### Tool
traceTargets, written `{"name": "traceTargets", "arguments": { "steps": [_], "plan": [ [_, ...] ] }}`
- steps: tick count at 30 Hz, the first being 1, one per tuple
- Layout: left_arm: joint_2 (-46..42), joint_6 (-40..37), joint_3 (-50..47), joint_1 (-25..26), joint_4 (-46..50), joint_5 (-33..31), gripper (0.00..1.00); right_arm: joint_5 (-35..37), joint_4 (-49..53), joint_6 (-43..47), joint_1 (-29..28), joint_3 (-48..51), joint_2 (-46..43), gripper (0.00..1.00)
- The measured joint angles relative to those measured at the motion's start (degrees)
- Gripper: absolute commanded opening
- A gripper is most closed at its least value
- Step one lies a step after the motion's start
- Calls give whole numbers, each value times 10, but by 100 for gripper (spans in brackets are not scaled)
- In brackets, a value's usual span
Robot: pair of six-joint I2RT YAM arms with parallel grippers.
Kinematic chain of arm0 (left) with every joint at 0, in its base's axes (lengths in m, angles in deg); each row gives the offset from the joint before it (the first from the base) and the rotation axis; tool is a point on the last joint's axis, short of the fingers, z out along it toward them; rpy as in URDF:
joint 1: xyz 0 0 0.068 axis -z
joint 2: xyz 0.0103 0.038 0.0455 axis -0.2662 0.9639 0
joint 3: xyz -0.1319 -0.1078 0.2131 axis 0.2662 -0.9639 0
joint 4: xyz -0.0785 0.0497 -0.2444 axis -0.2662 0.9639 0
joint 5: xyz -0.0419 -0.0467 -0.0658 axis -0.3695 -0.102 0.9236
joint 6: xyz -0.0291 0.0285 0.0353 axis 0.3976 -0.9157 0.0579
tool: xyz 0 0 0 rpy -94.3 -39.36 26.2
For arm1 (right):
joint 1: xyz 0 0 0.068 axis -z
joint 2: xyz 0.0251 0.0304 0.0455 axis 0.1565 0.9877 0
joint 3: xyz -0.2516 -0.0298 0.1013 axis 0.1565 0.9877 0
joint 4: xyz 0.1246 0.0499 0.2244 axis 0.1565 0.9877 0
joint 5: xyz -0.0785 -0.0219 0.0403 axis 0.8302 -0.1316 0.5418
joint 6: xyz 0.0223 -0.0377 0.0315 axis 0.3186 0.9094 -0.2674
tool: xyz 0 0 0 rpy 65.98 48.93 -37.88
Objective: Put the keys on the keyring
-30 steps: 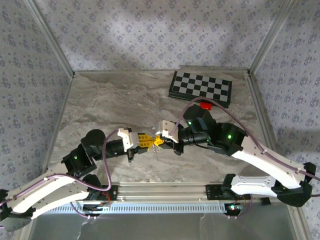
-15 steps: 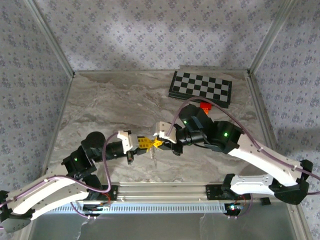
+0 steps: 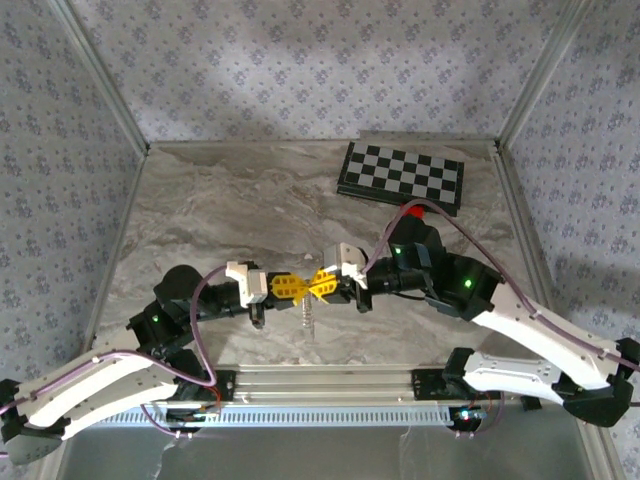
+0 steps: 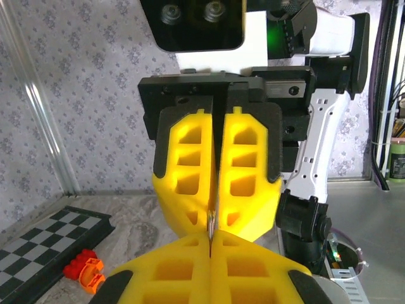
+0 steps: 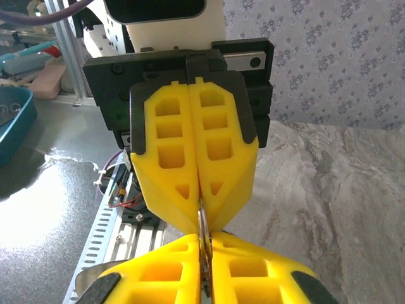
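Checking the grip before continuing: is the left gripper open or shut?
Shut: the left gripper has its yellow fingers pressed together, pinching a thin metal edge, probably the keyring.

A checkerboard [image 3: 401, 178] lies beside an orange block [image 4: 85, 271] on the marble table [image 3: 230, 200].

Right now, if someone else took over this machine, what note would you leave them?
Both shut: the left gripper and the right gripper meet tip to tip above the table.
Both pinch a thin metal edge, seemingly the keyring; its chain dangles below.
The key is not discernible, so I cannot tell whether it is threaded.
Left: check that, finish threading.
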Motion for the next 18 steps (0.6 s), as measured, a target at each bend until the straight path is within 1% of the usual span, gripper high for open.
{"name": "traceTargets", "arguments": {
  "steps": [2,6,7,8,10,12,16,18],
  "plan": [
    [0,2,0,0,-8,2,0,-1,-6,-3,0,1,-4,0],
    [0,2,0,0,-13,0,0,1,-10,-2,0,1,-5,0],
    [0,1,0,0,-8,-3,1,5,-6,-2,0,-1,-3,0],
    [0,-1,2,0,1,-8,4,10,0,0,-1,-5,0,0],
    [1,-12,12,0,37,-26,10,30,26,10,-6,-19,13,0],
    [5,-26,31,0,84,-47,12,57,57,23,-15,-45,32,0],
    [19,-51,72,0,162,-82,13,118,115,48,-37,-94,67,0],
    [26,-61,82,0,186,-93,9,142,138,58,-44,-109,80,0]
  ]
}}
